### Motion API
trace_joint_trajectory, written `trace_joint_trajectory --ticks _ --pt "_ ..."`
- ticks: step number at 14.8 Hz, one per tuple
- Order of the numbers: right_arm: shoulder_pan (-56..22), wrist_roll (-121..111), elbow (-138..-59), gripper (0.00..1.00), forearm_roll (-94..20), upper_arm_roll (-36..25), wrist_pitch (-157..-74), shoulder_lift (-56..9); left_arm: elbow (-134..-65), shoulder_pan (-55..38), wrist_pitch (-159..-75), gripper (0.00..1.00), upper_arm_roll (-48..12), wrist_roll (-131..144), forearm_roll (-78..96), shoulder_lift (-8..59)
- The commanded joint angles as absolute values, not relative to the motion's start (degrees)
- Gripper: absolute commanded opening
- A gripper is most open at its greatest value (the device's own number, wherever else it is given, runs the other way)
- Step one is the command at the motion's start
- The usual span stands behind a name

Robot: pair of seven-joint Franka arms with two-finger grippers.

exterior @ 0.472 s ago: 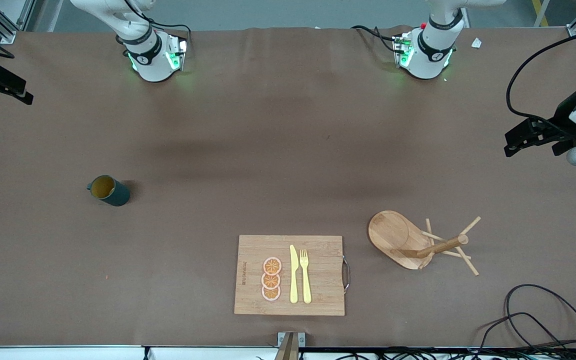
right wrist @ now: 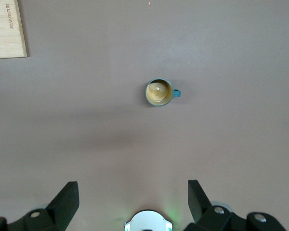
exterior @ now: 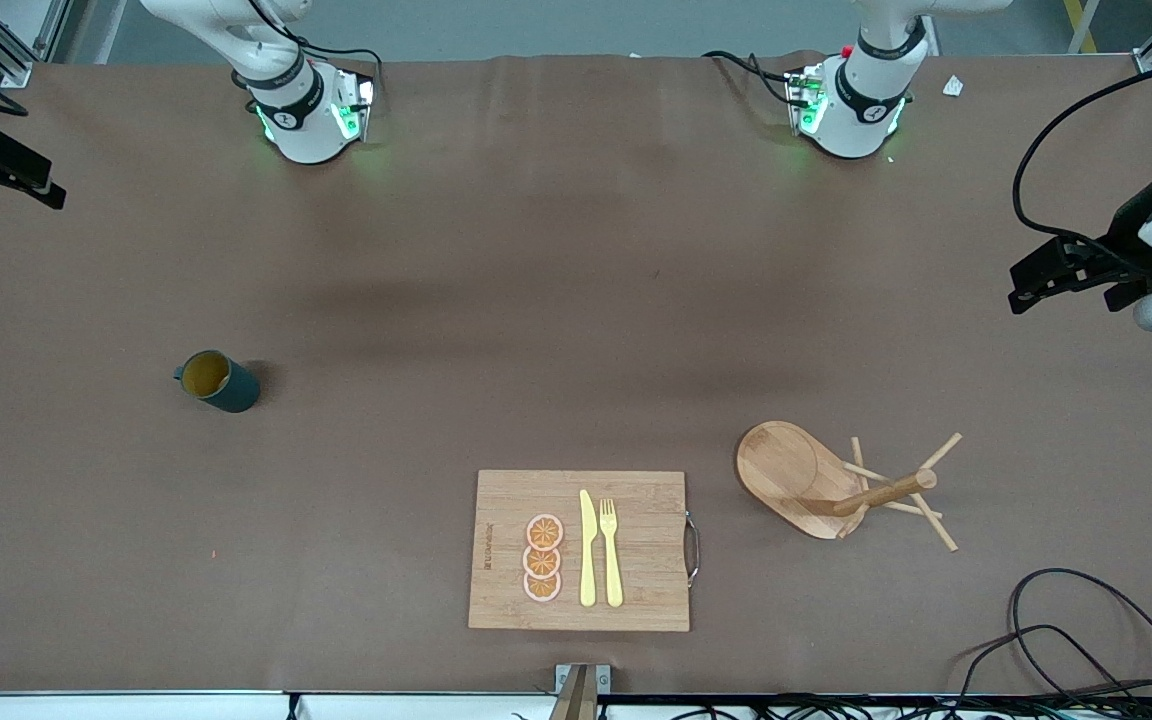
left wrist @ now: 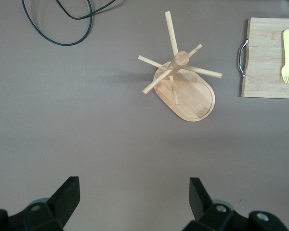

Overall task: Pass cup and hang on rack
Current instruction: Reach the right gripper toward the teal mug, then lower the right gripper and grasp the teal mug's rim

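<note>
The cup [exterior: 219,381], dark teal with a yellowish-brown inside, stands upright on the brown table toward the right arm's end. It also shows in the right wrist view [right wrist: 159,92], small and well below the camera. My right gripper [right wrist: 133,197] is open and empty, high over the table between the right arm's base [right wrist: 147,224] and the cup. The rack [exterior: 836,485], a light wooden mug tree with thin pegs, stands toward the left arm's end. My left gripper [left wrist: 133,197] is open and empty, high over bare table, with the rack [left wrist: 183,86] below it. Both grippers show in the front view.
A wooden cutting board [exterior: 646,590] lies near the front edge with a yellow knife [exterior: 587,548], a fork [exterior: 611,550] and orange slices [exterior: 543,558]. A black cable [exterior: 1076,620] loops on the table nearer the front camera than the rack. Dark equipment [exterior: 1066,270] overhangs the left arm's end.
</note>
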State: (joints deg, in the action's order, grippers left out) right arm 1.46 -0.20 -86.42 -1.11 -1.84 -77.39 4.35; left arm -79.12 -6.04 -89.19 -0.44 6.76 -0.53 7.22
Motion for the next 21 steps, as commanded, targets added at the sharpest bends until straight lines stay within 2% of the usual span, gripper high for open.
trace_joint_trajectory --ticks 1,11,17,21 --pt "1.4 1.1 -87.0 1.0 -1.3 -1.8 -77.3 4.0 -78.7 -6.0 -89.2 1.0 -0.3 6.2 0.4 7.2" --pt "6.1 -11.7 -88.1 1.0 -1.8 -2.3 -90.2 -13.3 -78.7 -5.9 -89.2 1.0 -0.3 6.0 0.4 7.2" --pt "8.0 -34.2 -104.0 1.0 -2.1 -2.3 -108.6 -14.8 -78.7 -5.9 -89.3 1.0 -0.3 6.0 0.4 7.2" --pt "8.0 -44.6 -108.9 1.0 -2.8 -2.2 -118.0 -18.2 -78.7 -5.9 -89.3 1.0 -0.3 6.0 0.4 7.2"
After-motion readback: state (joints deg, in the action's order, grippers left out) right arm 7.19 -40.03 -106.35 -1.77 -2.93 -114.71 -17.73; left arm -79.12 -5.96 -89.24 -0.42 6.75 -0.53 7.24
